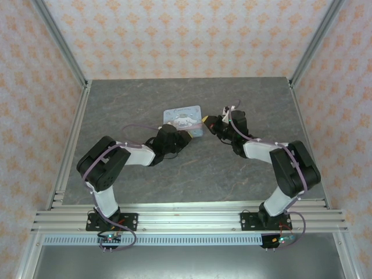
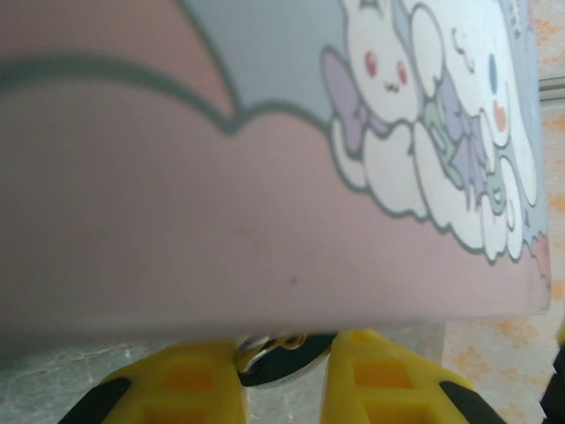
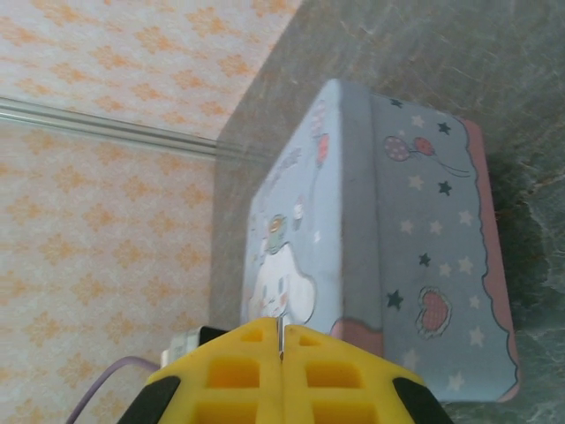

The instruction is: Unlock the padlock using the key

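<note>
At the bottom centre of our left wrist view, the left gripper (image 2: 287,389) clamps the padlock (image 2: 281,360), just under the tin (image 2: 265,221). Our right gripper (image 3: 281,353) pinches the key (image 3: 280,334), low centre in its frame, beside the tin.

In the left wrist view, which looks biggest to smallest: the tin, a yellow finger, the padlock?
1. The tin.
2. The yellow finger, enlarged by nearness to the camera.
3. The padlock, largely hidden.
</note>
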Robot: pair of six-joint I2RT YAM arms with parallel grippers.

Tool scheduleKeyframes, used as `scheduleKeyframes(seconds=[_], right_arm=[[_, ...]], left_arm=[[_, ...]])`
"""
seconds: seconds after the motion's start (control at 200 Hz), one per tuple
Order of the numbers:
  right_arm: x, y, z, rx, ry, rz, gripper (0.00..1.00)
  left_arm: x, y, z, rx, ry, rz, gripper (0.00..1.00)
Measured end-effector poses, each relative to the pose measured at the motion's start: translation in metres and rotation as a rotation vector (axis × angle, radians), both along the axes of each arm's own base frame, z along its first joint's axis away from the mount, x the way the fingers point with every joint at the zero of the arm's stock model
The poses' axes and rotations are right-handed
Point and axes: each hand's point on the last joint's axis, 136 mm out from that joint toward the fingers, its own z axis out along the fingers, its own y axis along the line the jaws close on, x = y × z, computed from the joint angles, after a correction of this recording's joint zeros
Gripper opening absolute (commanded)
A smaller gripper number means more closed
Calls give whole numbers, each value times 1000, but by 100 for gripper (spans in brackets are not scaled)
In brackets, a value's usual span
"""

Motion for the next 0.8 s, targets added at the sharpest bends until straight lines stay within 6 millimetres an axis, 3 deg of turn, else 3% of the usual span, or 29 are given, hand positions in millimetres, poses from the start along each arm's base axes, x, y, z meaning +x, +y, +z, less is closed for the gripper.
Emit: scheduleKeyframes(seconds=[0.1, 0.21, 0.41, 0.57, 0.801], right_arm=[[-11, -5, 22, 19, -45, 0, 0], [-29, -12, 28, 28, -63, 3, 0], [-62, -21, -3, 12, -4, 26, 0], [-77, -24, -25, 2, 40, 42, 0], [-84, -28, -38, -11, 58, 38, 0]], left_arm=[[1, -1, 9, -14, 11, -12, 0], [1, -5, 19, -22, 24, -37, 0], [2, -19, 42, -50, 27, -103, 0], [7, -25, 63, -83, 9, -139, 0], [6, -20, 60, -49, 26, -146, 1]])
